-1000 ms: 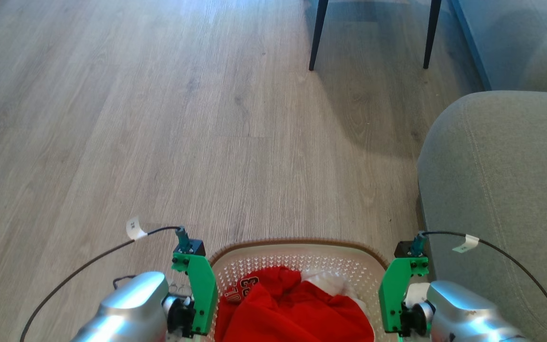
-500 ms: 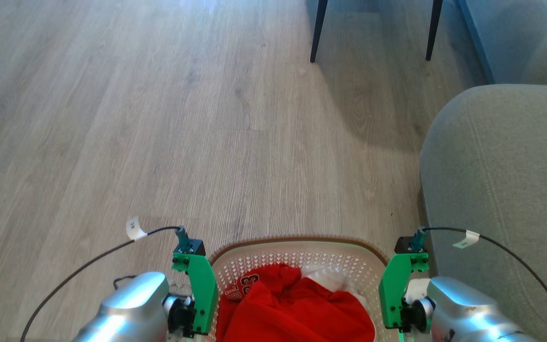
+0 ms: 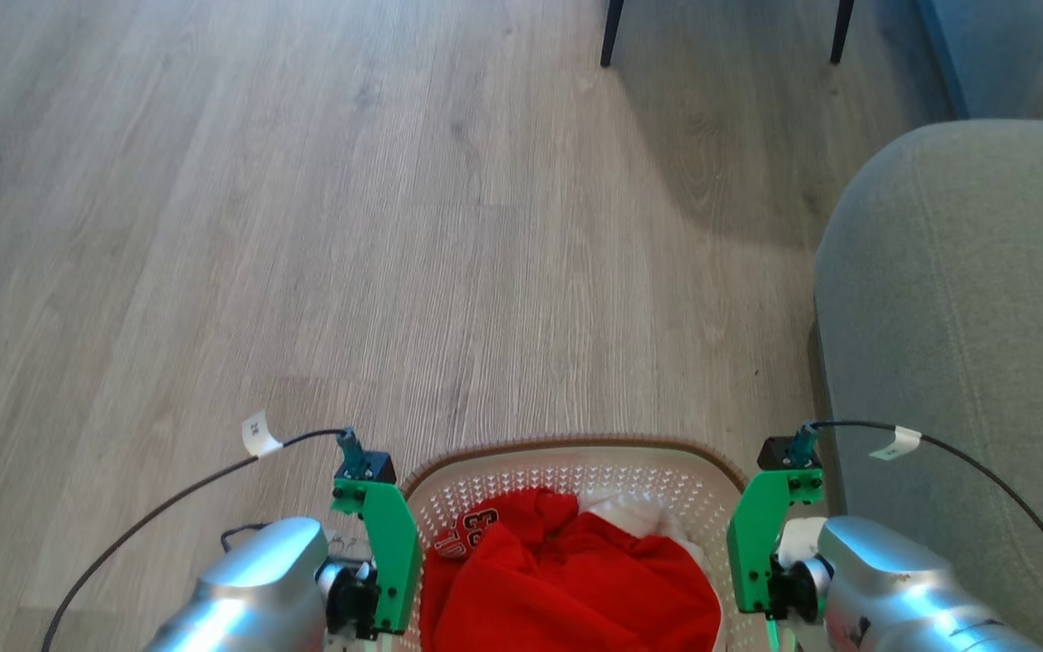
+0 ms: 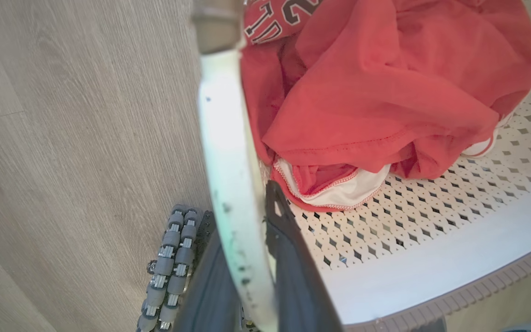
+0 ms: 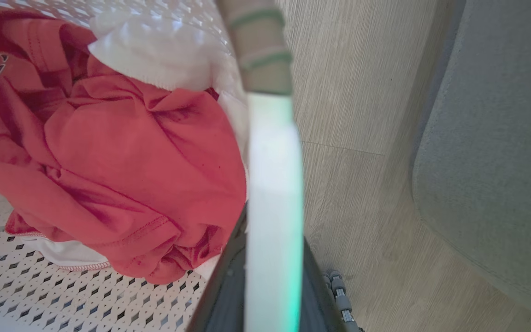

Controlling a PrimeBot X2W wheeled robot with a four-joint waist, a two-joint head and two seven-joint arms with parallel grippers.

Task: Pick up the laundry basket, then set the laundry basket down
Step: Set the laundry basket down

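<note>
The laundry basket [image 3: 576, 478], white and perforated with a brown woven-look rim, hangs between my two wrists at the bottom of the head view. Red and white clothes [image 3: 567, 580] lie in it. In the left wrist view my left gripper [image 4: 251, 249] is shut on the basket's white side handle [image 4: 228, 138], one dark finger on each side of it. My right gripper [image 5: 272, 267] is shut the same way on the other white handle [image 5: 274, 161]. In the head view the green wrist brackets hide the fingers. Wooden floor shows beneath the basket's edge.
A grey sofa arm [image 3: 965, 362] stands close on the right, beside my right forearm. Two dark furniture legs [image 3: 612, 32] stand at the far top. Wooden floor [image 3: 395, 272] stretches ahead and to the left. My base's roller wheel [image 4: 166, 272] sits below the left handle.
The whole head picture has shifted: floor, furniture legs and sofa slid up the frame, so the camera moved. The basket stays held between both grippers.
</note>
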